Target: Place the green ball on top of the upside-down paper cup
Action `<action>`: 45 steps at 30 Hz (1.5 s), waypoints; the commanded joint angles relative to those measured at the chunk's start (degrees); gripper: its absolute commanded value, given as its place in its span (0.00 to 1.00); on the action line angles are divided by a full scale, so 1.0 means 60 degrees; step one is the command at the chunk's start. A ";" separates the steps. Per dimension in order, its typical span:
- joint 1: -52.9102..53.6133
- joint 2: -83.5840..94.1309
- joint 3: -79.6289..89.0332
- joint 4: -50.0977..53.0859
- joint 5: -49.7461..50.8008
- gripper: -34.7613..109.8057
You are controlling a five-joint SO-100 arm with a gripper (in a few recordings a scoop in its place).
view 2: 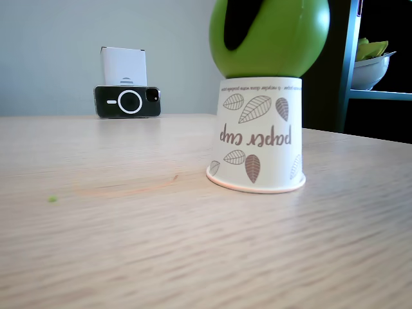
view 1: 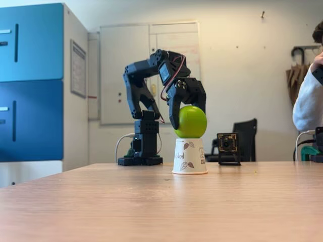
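A: Starting at the left of a fixed view, what do you see?

B: Blue cabinet doors (view 1: pixel 31 80) at the left edge, then the black arm (view 1: pixel 143 96) standing on its base at the back of the wooden counter (view 1: pixel 101 201). It bends over to the right, and its jaws reach down around the green ball (view 1: pixel 192 122).

A: Are the jaws gripping it?

B: One black finger (view 1: pixel 174 113) lies along the ball's left side, touching it. The other finger shows at the ball's upper right, but the rest of that side is hidden behind the ball, so I cannot tell whether the jaws are clamped on it or have loosened.

A: And where is the ball?

B: It sits on the upturned base of the upside-down paper cup (view 1: pixel 190 156), which stands wide rim down on the counter, roughly mid-picture. In the other fixed view the ball (view 2: pixel 283 38) rests squarely on the cup (view 2: pixel 257 141), with a black finger (view 2: pixel 239 22) across its upper left. The printed leaves and lettering read upside down.

A: Further right?

B: A small black camera (view 1: pixel 228 146) stands just right of the cup, a dark chair (view 1: pixel 247 136) is behind it, and a person's sleeve (view 1: pixel 308 106) shows at the right edge. In the close view, a phone (view 2: pixel 127 102) stands propped on the counter at left, well apart from the cup, and a white bowl (view 2: pixel 370 67) sits on a shelf at right.
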 commanded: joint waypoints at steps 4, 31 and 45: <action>-0.0132 0.0469 0.0161 -0.0103 0.0161 0.42; -0.0571 0.0937 0.0176 -0.0366 0.0337 0.53; -0.0791 0.2197 -0.0762 -0.0454 0.0308 0.54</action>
